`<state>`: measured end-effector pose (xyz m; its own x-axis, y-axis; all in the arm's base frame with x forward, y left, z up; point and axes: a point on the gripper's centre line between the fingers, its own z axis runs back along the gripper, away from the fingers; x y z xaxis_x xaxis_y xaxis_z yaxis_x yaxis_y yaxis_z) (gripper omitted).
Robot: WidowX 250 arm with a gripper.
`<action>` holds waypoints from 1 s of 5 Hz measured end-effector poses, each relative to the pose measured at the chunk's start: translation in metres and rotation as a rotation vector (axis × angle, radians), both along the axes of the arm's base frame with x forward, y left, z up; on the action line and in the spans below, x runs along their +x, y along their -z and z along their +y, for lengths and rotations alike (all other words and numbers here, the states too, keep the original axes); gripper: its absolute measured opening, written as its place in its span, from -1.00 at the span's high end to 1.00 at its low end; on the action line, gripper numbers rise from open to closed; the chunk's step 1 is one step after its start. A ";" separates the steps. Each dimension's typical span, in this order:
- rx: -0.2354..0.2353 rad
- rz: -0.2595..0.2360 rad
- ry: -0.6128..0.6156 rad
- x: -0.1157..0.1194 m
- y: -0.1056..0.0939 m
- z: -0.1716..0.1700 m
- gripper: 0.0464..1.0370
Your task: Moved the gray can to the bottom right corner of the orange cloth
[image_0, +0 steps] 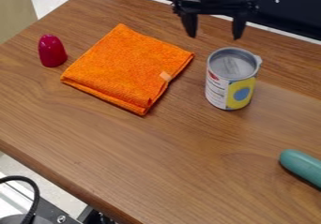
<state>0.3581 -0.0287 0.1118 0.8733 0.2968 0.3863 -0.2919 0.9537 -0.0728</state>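
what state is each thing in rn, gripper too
gripper: open, above the table, holding nothing
gray can: upright on the table, right of the cloth in the picture, not on it; can't tell if sealed
orange cloth: folded, lying flat
magenta rounded piece: standing upright
green object: lying down, cut off by the picture's right edge

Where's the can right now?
In the camera view, the can stands upright on the table, in the picture's right half, to the right of the cloth and clear of it, with the open jaws just above it in the image.
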 end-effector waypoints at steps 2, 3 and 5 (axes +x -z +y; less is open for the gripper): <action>0.026 -0.050 0.010 0.020 0.010 -0.017 -0.92; 0.026 -0.080 0.026 0.025 0.011 -0.023 -0.92; 0.009 -0.109 0.142 0.025 0.017 -0.032 -0.92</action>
